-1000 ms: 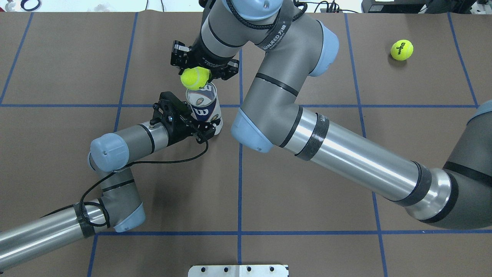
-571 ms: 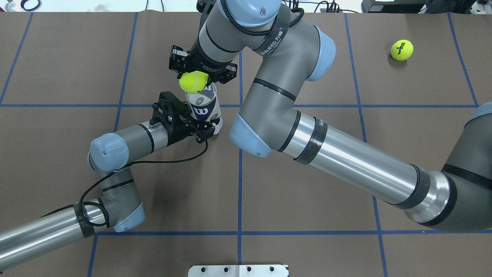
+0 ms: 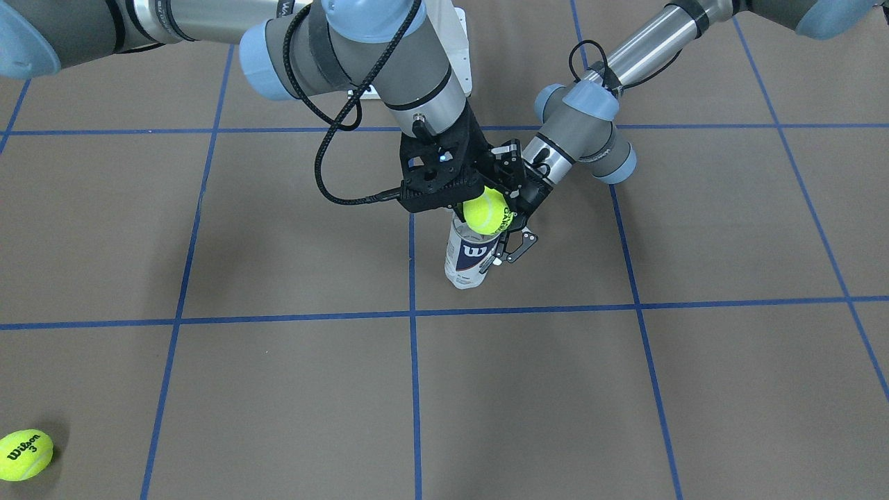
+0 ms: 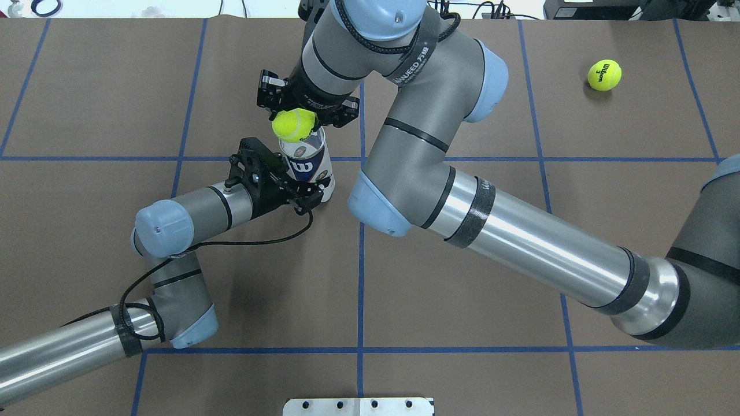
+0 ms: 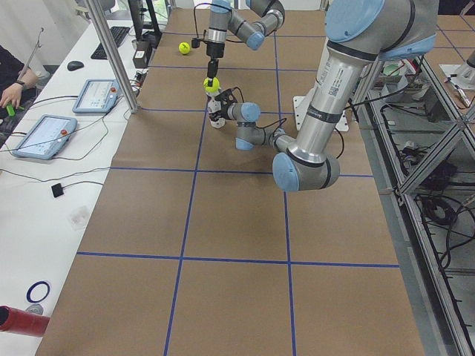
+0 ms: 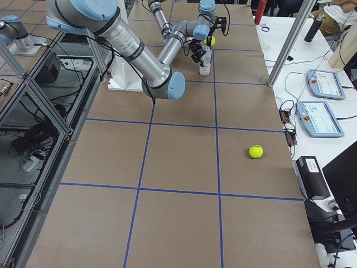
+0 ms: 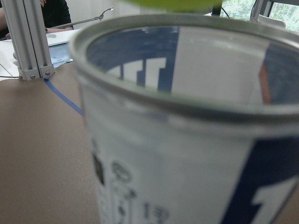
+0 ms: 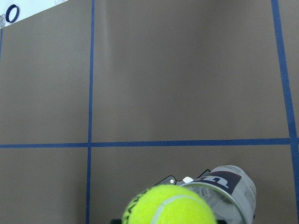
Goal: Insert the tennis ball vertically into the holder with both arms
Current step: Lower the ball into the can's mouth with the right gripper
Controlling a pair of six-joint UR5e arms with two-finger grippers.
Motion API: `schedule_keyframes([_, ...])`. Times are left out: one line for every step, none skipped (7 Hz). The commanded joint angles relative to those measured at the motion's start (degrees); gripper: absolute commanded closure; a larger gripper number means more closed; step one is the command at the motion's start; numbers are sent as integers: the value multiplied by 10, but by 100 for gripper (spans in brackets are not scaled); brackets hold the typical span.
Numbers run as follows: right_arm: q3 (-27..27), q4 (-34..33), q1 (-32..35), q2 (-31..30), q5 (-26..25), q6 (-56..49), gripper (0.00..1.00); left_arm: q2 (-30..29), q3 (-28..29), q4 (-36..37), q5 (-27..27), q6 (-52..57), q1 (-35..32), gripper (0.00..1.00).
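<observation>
The holder, a clear tube with a navy and white label, stands upright on the brown table. My left gripper is shut on its lower part from the side. A yellow tennis ball hangs just above the holder's open mouth, and my right gripper is shut on it, pointing down. From the front the tennis ball sits over the top of the holder. The right wrist view shows the tennis ball beside the holder's rim. In the left wrist view the holder's rim fills the frame.
A second tennis ball lies at the far right of the table, also seen as a ball at the front view's lower left. A white metal plate sits at the near table edge. Blue tape lines cross the table.
My right gripper has carried the tennis ball slightly down, closer to the holder's mouth. The left gripper and the holder have not moved.
</observation>
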Motion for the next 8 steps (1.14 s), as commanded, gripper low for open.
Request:
schedule_keyframes([1,-2,1,-2,0,-1,100,0,0,1,0,0,0,28])
schedule_keyframes([3,-2,1,-2,0,4,99,0,0,1,0,0,0,28])
schedule_keyframes([4,-3,1,-3,0,5,29,0,0,1,0,0,0,27])
schedule_keyframes([4,-3,1,-2,0,5,2,0,0,1,-1,0,0,27])
schedule_keyframes([4,-2,0,-2,0,15,2,0,0,1,0,0,0,27])
schedule_keyframes([5,-2,1,-2,0,15,2,0,0,1,0,0,0,27])
schedule_keyframes([5,-2,0,-2,0,15,2,0,0,1,0,0,0,27])
schedule_keyframes([6,-2,1,-1,0,15,2,0,0,2,0,0,0,27])
